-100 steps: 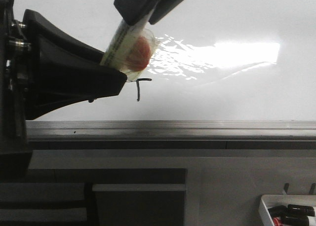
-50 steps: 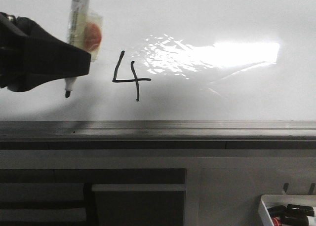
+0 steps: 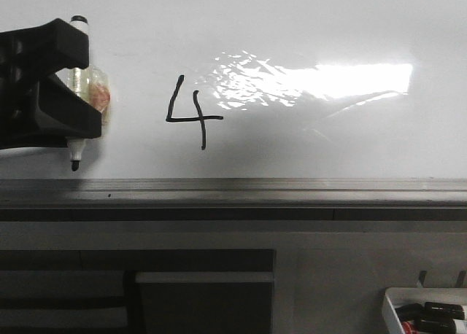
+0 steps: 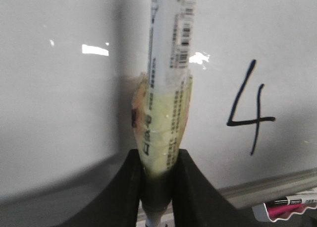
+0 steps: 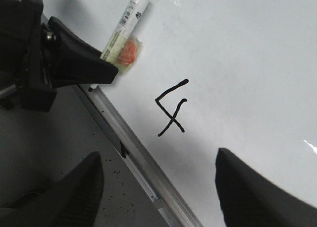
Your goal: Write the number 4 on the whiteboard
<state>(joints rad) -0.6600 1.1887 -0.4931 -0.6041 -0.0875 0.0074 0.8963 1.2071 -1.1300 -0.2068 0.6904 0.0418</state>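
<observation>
The number 4 (image 3: 191, 119) is drawn in black on the whiteboard (image 3: 328, 35), left of a bright glare patch. My left gripper (image 3: 82, 82) is shut on a white marker (image 3: 75, 153) wrapped in yellowish tape. It holds the marker upright, tip down, left of the digit and apart from it, just above the grey rail (image 3: 292, 192). In the left wrist view the marker (image 4: 166, 113) sits between the fingers (image 4: 193, 187), with the 4 (image 4: 250, 110) beside it. My right gripper (image 5: 158, 187) is open and empty, held back from the board.
A white tray (image 3: 398, 305) with several markers sits low at the front right, below the board. Dark cabinet fronts (image 3: 204, 305) lie under the rail. In the right wrist view the left gripper (image 5: 64, 63) and its marker (image 5: 126, 33) show beside the digit.
The left gripper has moved left and down, away from the finished 4, taking the marker with it. The dark arm part at the top of the front view is gone.
</observation>
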